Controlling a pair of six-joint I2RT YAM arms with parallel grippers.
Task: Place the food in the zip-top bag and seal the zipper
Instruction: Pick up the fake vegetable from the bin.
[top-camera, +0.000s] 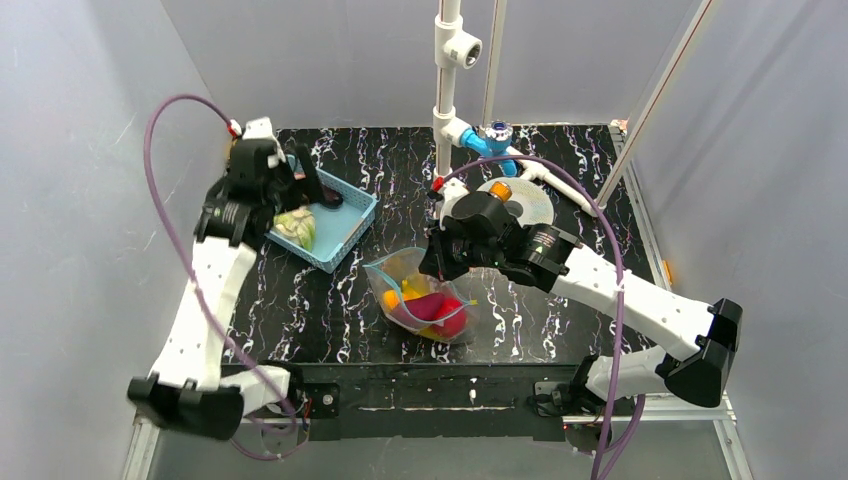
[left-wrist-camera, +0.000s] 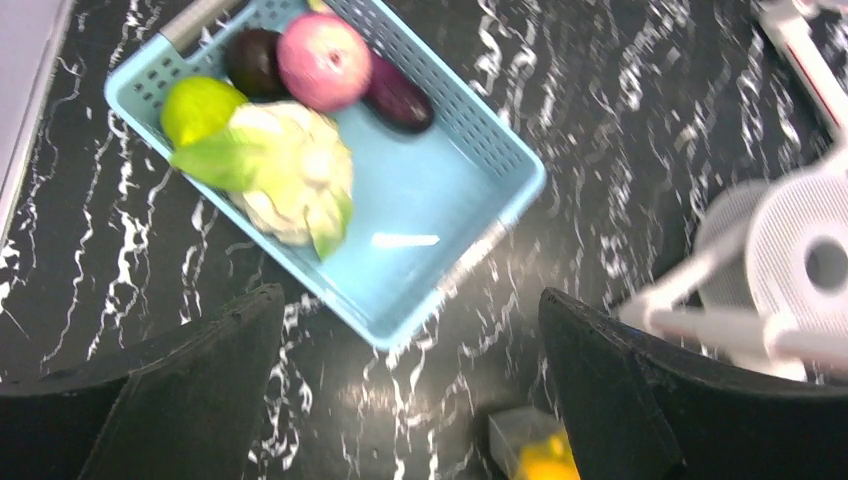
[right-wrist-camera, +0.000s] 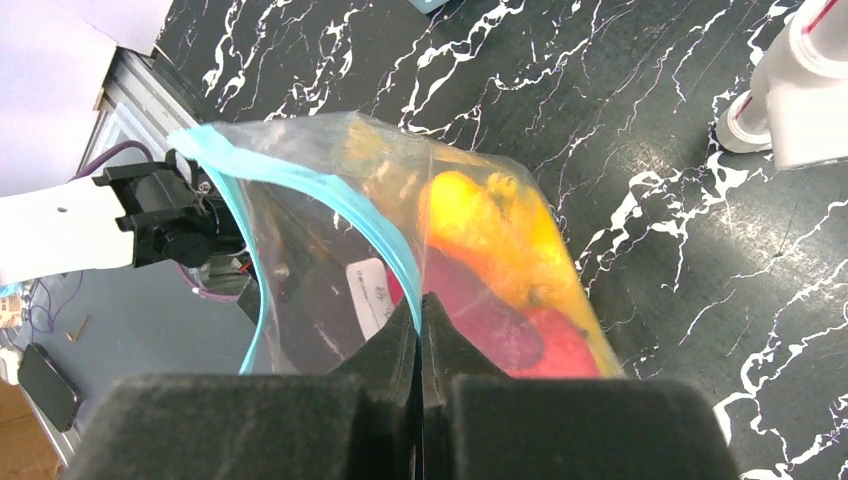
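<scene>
1. Spanning the workspace, the black marbled table (top-camera: 380, 160) carries everything; the blue basket (top-camera: 350, 225) sits at its far left, the zip-top bag (top-camera: 425, 300) near the middle, well apart from the basket on its right and nearer the arm bases.
2. The bag stands slumped with its mouth up and gaping, yellow food (right-wrist-camera: 490, 230) and red food (right-wrist-camera: 500, 335) already inside.
3. The right gripper (right-wrist-camera: 420, 305) is clenched on the bag's rim, its jaws pressed together with plastic between them, propping the mouth open.
4. The left gripper (left-wrist-camera: 408, 300) hangs above the basket's far-left end, jaws spread wide and holding nothing. It is plainly the nearer arm to the basket.
5. The zipper (right-wrist-camera: 300, 185) curves as an unsealed teal loop, running away from the right fingers.
6. In the basket lie a pale leafy vegetable (left-wrist-camera: 290, 170), a green fruit (left-wrist-camera: 200, 105), a pink round piece (left-wrist-camera: 322, 60) and dark pieces (left-wrist-camera: 398, 95). The next pick probably means reaching down, then carrying rightward to the bag.
</scene>
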